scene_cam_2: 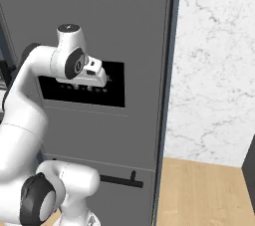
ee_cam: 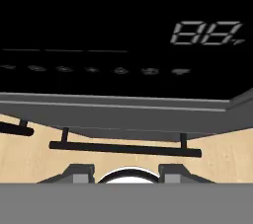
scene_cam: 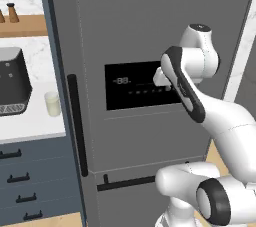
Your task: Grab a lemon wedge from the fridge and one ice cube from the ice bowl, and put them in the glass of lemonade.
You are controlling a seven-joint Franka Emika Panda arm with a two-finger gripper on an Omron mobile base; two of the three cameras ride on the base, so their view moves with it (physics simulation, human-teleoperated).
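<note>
- Looking at the fridge [scene_cam: 150, 31], I see it shut, its black display panel [scene_cam: 135, 88] right before the gripper [ee_cam: 126, 171]; the hand sits close against that panel
- I see the fingertips [ee_cam: 79, 171] set partly apart with nothing between them
- The glass of lemonade [scene_cam: 52, 104] stands on the white counter [scene_cam: 30, 123] left of the fridge, beside a dark coffee machine [scene_cam: 12, 81]
- A horizontal bar handle [ee_cam: 123, 148] runs below the panel; I cannot spot the lemon wedge
</note>
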